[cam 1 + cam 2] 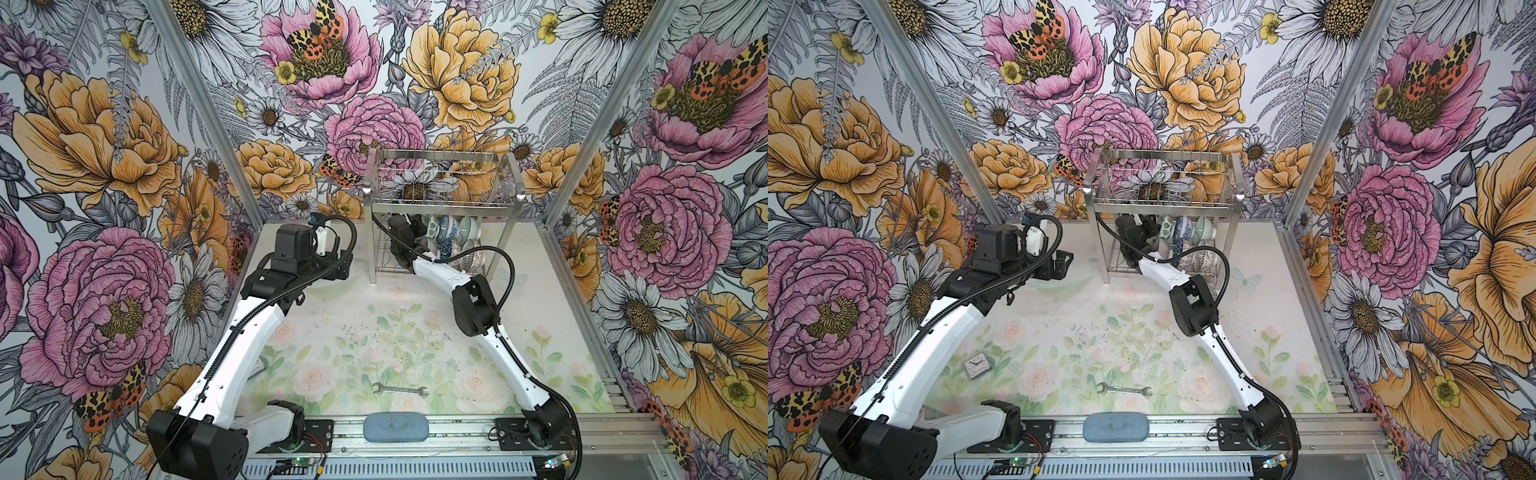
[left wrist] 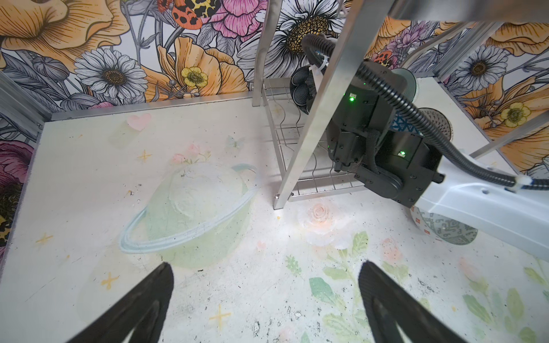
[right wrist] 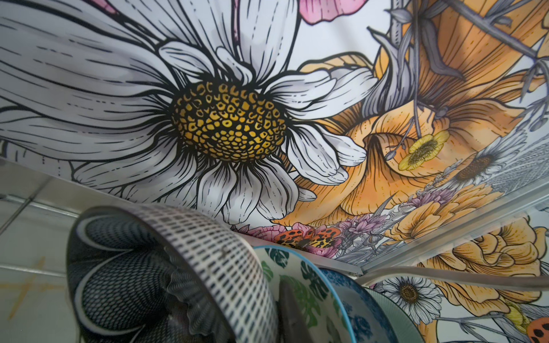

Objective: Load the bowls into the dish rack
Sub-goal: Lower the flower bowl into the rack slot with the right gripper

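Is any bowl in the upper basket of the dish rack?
No, the dish rack shows bare wire in its upper basket; the bowls stand in the lower tier.

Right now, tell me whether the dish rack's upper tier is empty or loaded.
Empty: through the wires of the upper tier only wallpaper shows; the bowls sit below it.

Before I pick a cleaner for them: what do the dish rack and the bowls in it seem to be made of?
Dish rack: shiny metal, probably stainless steel, with bright glints on its wires and flat legs. Bowls: likely glazed ceramic, with glossy painted patterns.
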